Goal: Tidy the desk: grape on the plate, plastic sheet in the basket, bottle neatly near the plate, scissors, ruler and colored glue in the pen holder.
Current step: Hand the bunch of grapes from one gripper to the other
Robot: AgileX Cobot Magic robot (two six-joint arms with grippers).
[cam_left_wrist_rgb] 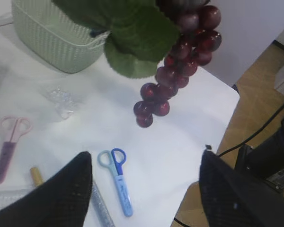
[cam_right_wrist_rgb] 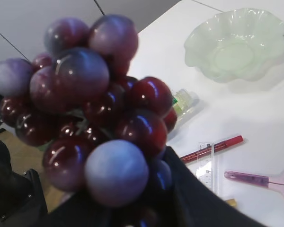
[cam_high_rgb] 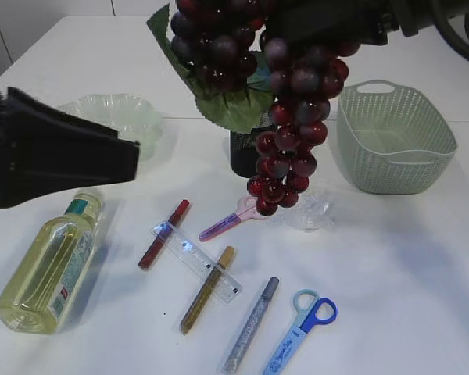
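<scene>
White bench (cam_high_rgb: 422,258): right claw (cam_right_wrist_rgb: 146,208) pinched the grape (cam_high_rgb: 289,117) aloft; left claw (cam_left_wrist_rgb: 144,189) was spread, empty. Next: carry to plate (cam_high_rgb: 117,117).

The robot's visible parts are black throughout. In the exterior view the left gripper (cam_high_rgb: 133,160) shows as a broad, wedge-shaped matte black body that narrows toward its tip, with flat faces and sharp edges. The left wrist view shows its two fingers (cam_left_wrist_rgb: 68,194) as thick, rounded black pads with a finely dotted, rubbery texture; a small black screw or stud sits at the upper inner corner of the other pad. The right arm (cam_high_rgb: 336,23) is a dark, blocky housing with glossy black cables looping behind it. In the right wrist view, the right gripper (cam_right_wrist_rgb: 180,198) appears only as a smooth, curved black finger, blurred by closeness.
</scene>
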